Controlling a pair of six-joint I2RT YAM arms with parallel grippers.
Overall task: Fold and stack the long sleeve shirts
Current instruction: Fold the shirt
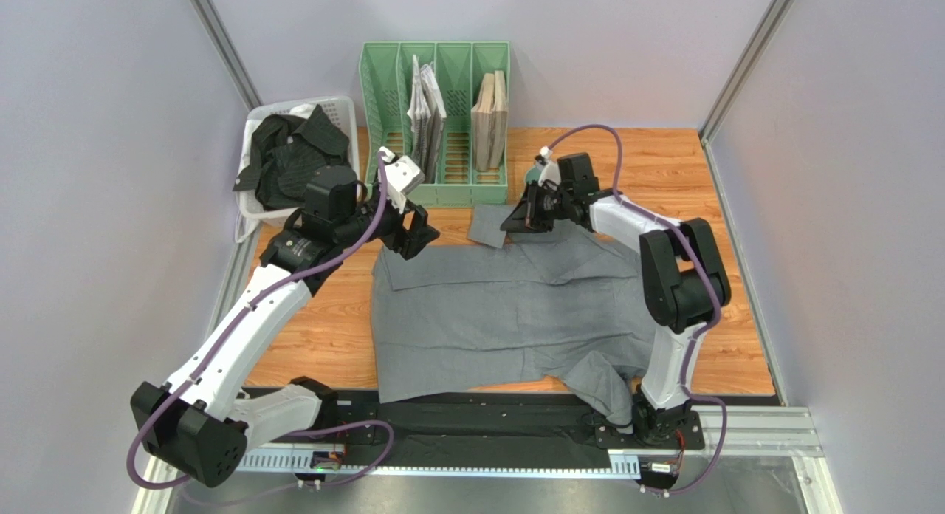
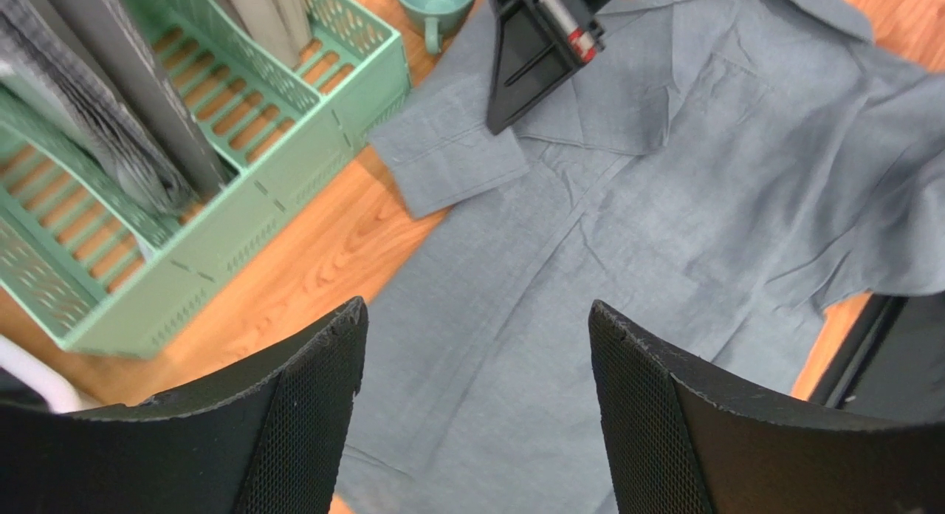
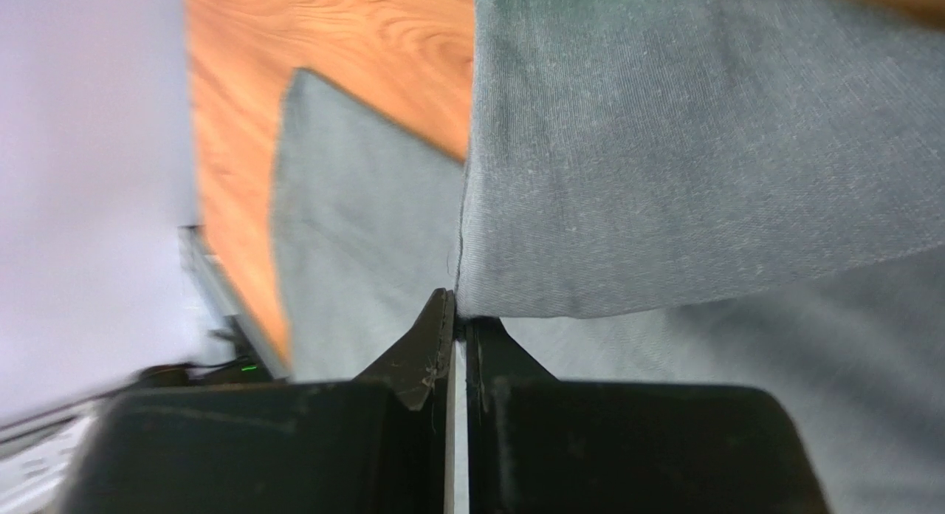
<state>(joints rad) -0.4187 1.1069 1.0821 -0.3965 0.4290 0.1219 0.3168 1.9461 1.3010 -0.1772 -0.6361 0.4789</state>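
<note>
Just in front of the green file rack (image 1: 438, 104), the grey long sleeve shirt (image 1: 510, 309) lies spread on the bench (image 1: 322, 326). Its body runs left to right along the rack's front, and one sleeve trails at the end farthest from the rack. The right gripper (image 1: 521, 217) is near the rack's right end, its jaws pressed together on an edge of the grey cloth, seemingly the sleeve by its cuff. The left gripper (image 1: 410, 232) hovers over the shirt's corner near the rack's left end, jaws wide apart and holding nothing. The black long sleeve shirt (image 1: 291, 154) sits heaped in a white basket (image 1: 257, 121) just left of the rack.

I judge the step in hand to be the first fold of the grey shirt, with a sleeve going in across the body. The next move calls for carrying the pinched cloth away from the rack, over the body, and laying it flat. The left jaws would need to move right to take the sleeve's cuff end beside the right gripper.
</note>
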